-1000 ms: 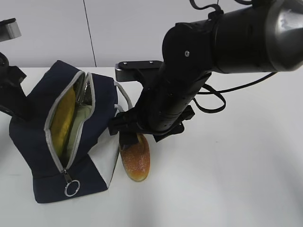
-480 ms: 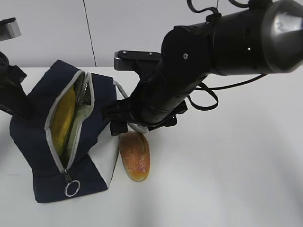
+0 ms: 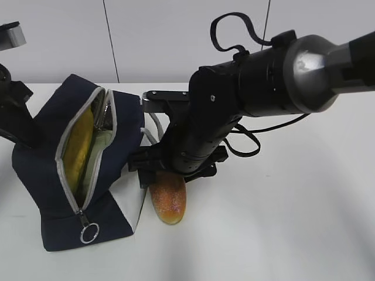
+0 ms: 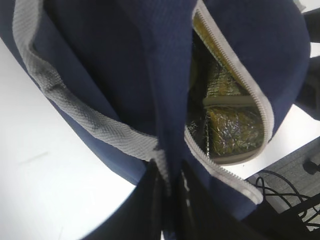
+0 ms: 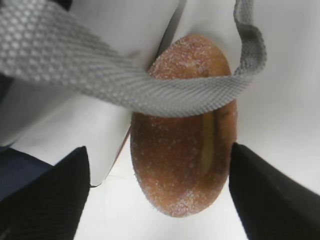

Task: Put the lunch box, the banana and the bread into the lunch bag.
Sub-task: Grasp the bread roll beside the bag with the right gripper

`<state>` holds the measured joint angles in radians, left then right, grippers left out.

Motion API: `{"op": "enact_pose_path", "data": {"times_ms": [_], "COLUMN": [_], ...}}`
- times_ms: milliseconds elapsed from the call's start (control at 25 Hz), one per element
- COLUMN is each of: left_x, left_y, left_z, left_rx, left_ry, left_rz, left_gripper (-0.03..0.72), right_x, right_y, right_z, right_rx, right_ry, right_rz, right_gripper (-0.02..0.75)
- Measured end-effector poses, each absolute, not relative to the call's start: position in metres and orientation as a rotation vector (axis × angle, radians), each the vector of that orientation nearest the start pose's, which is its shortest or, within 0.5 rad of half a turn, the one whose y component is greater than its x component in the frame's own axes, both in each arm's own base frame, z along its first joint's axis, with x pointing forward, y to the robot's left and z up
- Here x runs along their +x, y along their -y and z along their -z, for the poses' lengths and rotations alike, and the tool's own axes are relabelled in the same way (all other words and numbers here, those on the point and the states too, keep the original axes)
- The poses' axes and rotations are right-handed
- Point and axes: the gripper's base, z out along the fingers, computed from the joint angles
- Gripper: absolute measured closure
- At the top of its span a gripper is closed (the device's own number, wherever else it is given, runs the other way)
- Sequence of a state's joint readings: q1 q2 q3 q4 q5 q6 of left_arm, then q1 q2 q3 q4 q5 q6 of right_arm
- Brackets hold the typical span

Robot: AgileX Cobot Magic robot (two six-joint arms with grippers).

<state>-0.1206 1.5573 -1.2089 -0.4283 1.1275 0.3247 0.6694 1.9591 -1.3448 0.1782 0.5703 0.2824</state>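
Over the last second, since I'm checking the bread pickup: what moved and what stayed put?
The right arm swung toward the lunch bag and lowered; its gripper now sits open over the bread, fingers on either side, with the bag's grey handle standing up behind the roll. Nothing was grasped or released. The bread, the bag with the banana inside, and the left gripper pinching the bag's fabric stayed as they were.

From the near side, the exterior camera gives us a slanted look down across the table (image 3: 304, 222) toward the far wall, taking in the bag (image 3: 88, 170) at left and the bread (image 3: 168, 198) beside it. Our left wrist camera sits very close to the bag (image 4: 125, 75), peering into its open zipper mouth. Our right wrist camera looks straight down at the bread (image 5: 182, 130) from close above, sharing it with the exterior view.
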Motion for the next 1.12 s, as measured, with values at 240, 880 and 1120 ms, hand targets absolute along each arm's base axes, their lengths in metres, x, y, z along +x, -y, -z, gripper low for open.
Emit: {"op": "enact_pose_path", "data": {"times_ms": [240, 880, 1120], "left_x": [0.295, 0.295, 0.295], "left_y": [0.070, 0.070, 0.070], "left_z": [-0.280, -0.280, -0.280], "left_rx": [0.422, 0.422, 0.422], "left_ry": [-2.839, -2.839, -2.839], "left_rz": [0.557, 0.557, 0.557], "left_gripper": [0.671, 0.668, 0.666], "right_x": [0.320, 0.325, 0.327], "right_y": [-0.264, -0.262, -0.262], "right_z": [-0.173, -0.150, -0.144], "right_rx": [-0.349, -0.404, -0.401], "right_ry": [-2.734, -2.758, -2.763], "right_rz": [-0.451, -0.364, -0.358], "right_gripper": [0.076, 0.090, 0.185]}}
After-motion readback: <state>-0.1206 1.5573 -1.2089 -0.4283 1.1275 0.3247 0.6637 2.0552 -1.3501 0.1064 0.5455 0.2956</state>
